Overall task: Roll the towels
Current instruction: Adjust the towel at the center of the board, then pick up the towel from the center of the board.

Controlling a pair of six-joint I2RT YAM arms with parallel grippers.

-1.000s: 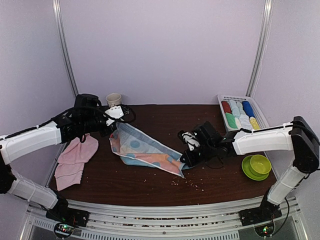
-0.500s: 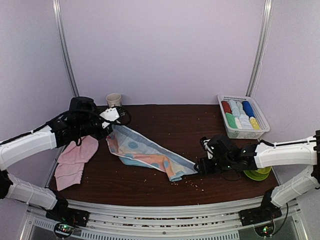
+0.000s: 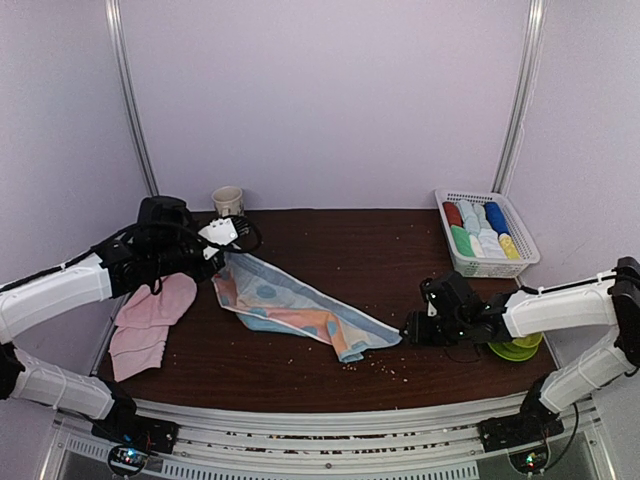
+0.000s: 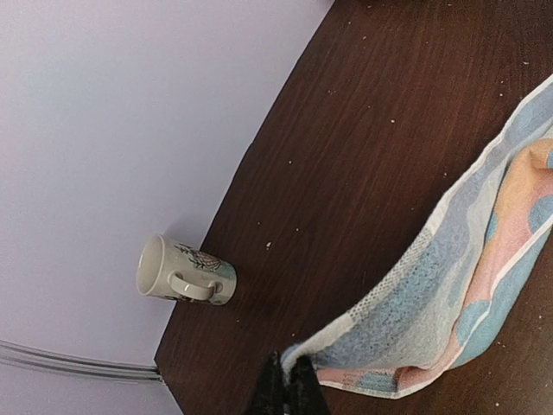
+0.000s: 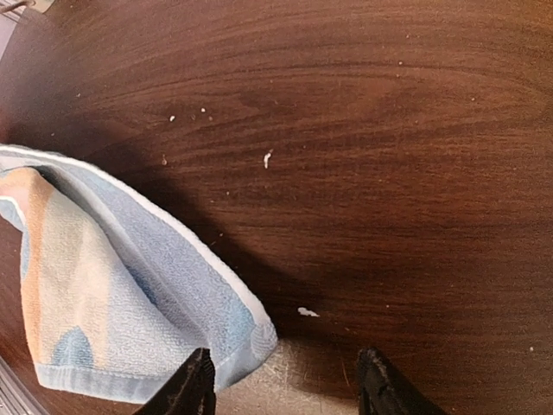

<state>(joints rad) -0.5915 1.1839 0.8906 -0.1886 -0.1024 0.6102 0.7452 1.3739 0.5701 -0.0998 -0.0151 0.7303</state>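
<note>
- Blue towel (image 3: 290, 305) with orange patches and blue dots lies on the dark wood table (image 3: 340, 235). It starts just in front of the mug (image 3: 228, 200) and runs away from it as a long, crumpled strip toward the near right.
- The towel corner closest to the mug is raised high above the wood. The left gripper (image 4: 289, 387) has this corner, and its fingers are pressed together on the cloth.
- The towel end farthest from the mug lies flat on the table and is folded over itself.
- The right gripper (image 5: 285, 391) is low over the table at this far end, with its fingers wide apart. The towel corner lies loose just inside one finger (image 5: 194, 389). I cannot tell whether that finger touches the cloth.
- Pink towels (image 3: 150, 318) lie in a loose heap to the left of the mug and closer to the arm bases. The left arm passes over their far edge.
- The mug is pale with a small printed pattern and a handle. It stands at the far edge of the table, against the wall.
- A white basket (image 3: 520, 262) stands at the same far edge, well to the right of the mug. It holds rolled cloths in red, green, blue, yellow and pale colours.
- A green bowl (image 3: 518, 328) is far from the mug at the near right, partly hidden behind the right arm.
- Pale crumbs (image 3: 385, 368) are scattered on the wood near the flat end of the blue towel.
</note>
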